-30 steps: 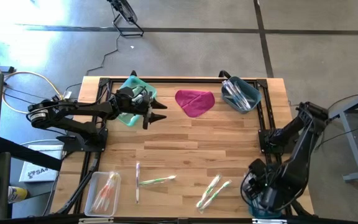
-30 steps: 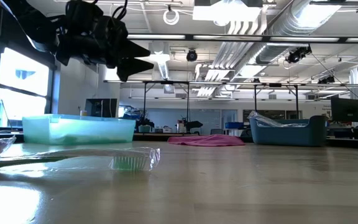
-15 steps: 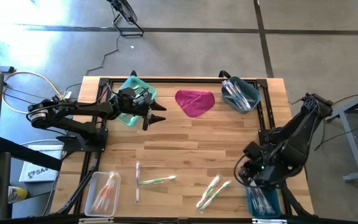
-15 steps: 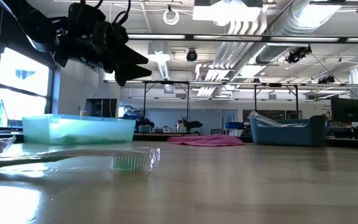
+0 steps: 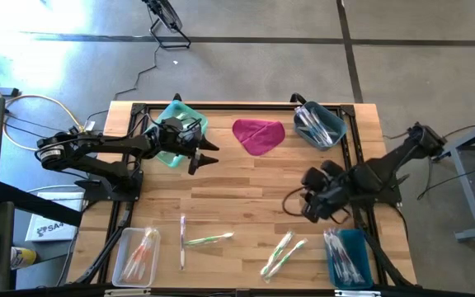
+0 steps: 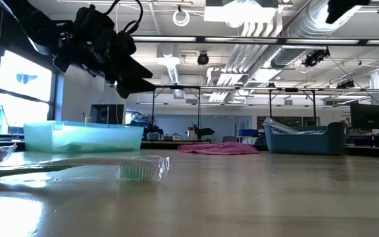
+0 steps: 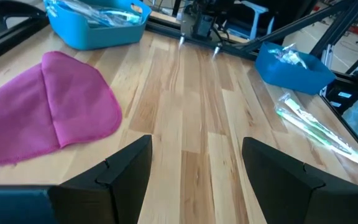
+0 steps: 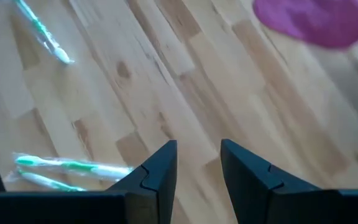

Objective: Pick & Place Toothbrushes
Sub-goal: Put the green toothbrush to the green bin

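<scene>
toothbrushes (image 5: 283, 254) near right pincer (image 5: 307, 207)

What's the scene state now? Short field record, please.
loose items: four wrapped toothbrushes on the wooden table, a white one, a green one, a green pair
bins: teal bin, blue bin, blue bin with toothbrushes, clear tray
cloth: magenta cloth, far centre
left tool: open, empty, by the teal bin
right tool: open, empty, above bare wood

Magenta cloth (image 5: 259, 135), teal bin (image 5: 180, 129), blue tub (image 5: 319, 124), green-handled toothbrushes (image 5: 282, 252).
</scene>
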Available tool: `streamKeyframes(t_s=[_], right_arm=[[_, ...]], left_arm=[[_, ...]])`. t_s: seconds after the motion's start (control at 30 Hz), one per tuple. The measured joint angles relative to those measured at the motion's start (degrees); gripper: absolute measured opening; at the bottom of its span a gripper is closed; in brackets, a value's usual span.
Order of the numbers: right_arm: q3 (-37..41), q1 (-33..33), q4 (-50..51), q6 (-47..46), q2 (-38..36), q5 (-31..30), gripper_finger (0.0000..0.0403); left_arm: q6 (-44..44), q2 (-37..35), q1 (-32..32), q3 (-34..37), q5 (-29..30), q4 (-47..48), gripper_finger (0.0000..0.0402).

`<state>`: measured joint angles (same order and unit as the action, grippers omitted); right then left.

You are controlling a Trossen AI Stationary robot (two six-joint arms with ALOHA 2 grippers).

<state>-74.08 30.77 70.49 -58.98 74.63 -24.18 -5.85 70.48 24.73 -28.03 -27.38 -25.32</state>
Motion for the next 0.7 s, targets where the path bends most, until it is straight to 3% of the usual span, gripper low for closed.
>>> streamKeyframes(t_s=[0.33, 0.7], right_arm=[[0.00, -12.41, -11.98, 26.75, 0.00, 7.29, 0.0116], [0.00, -21.90, -21.19, 42.52, 0.23, 12.62, 0.0116]], left_arm=[[-0.02, 0.00, 0.00, 0.00, -0.02, -0.18, 0.0246], [1.71, 0.00, 0.00, 0.00, -0.17, -1.88, 0.0246]])
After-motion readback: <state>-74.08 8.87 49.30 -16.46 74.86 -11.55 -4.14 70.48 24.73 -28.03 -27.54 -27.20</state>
